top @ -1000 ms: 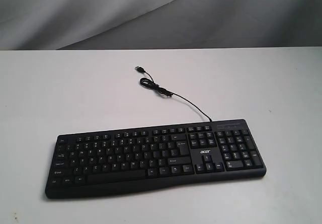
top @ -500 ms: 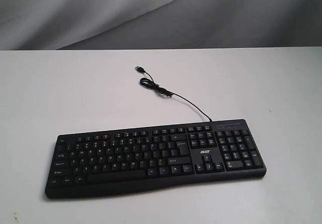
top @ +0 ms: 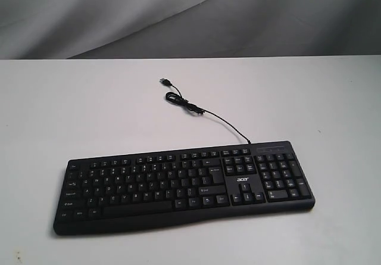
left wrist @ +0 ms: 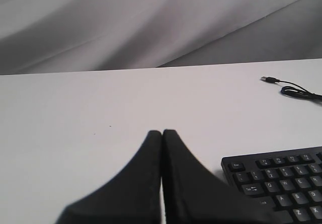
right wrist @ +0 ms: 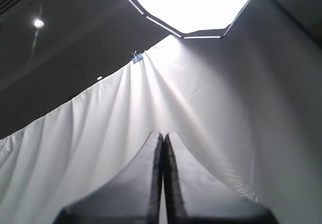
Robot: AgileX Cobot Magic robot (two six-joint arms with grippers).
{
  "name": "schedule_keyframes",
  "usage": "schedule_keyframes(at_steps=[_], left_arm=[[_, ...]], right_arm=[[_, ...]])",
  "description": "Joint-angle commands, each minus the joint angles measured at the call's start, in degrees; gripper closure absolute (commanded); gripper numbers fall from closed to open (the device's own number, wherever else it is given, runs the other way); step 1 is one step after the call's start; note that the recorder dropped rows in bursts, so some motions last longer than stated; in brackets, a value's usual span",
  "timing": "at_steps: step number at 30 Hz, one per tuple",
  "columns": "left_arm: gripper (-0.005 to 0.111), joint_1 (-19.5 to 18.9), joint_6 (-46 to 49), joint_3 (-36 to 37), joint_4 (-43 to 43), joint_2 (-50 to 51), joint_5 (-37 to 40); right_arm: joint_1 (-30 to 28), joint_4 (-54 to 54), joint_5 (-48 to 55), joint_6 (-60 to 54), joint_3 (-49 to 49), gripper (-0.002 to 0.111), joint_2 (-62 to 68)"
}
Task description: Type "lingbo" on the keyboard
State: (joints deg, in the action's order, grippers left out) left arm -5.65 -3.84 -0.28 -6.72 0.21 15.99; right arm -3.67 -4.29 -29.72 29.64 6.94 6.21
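Keyboard (top: 184,184) is lying crosswise in lower frame, clenched left end effector (left wrist: 162,133) hovering off its Esc end, clenched right end effector (right wrist: 162,136) aiming upward.

The exterior view looks from a raised spot in front, angled down over the white desk (top: 71,110) toward the grey backdrop (top: 178,15), with the keyboard (top: 178,184) in its near half. The left wrist view sits low, facing along the desk past the left gripper (left wrist: 162,133), jaws closed, and shares with the exterior view the keyboard's Esc corner and the USB plug (top: 165,82). The right wrist view tilts up past the right gripper (right wrist: 162,134) to a white drape (right wrist: 100,133) and a lit ceiling panel (right wrist: 191,2).
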Motion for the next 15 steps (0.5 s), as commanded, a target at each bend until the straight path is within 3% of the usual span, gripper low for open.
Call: schedule_keyframes(at_steps=[1, 5, 6, 11, 15], left_arm=[[0.106, -0.1, -0.1, 0.3, 0.0, -0.2, -0.7], [0.106, -0.1, -0.1, 0.3, 0.0, -0.2, -0.7], [0.106, -0.1, -0.1, 0.3, 0.0, -0.2, -0.7], [0.106, -0.1, -0.1, 0.3, 0.0, -0.2, -0.7], [0.106, -0.1, -0.1, 0.3, 0.0, -0.2, -0.7]], right_arm=[[-0.3, 16.6, 0.8, 8.4, 10.5, 0.108, 12.0], [-0.3, 31.6, 2.7, 9.4, 21.5, 0.108, 24.2], [-0.3, 38.5, 8.4, 9.4, 28.1, 0.108, 30.9], [-0.3, 51.9, 31.4, 9.4, 42.0, 0.108, 45.8], [-0.3, 55.1, 46.8, 7.6, 47.6, 0.108, 56.1]])
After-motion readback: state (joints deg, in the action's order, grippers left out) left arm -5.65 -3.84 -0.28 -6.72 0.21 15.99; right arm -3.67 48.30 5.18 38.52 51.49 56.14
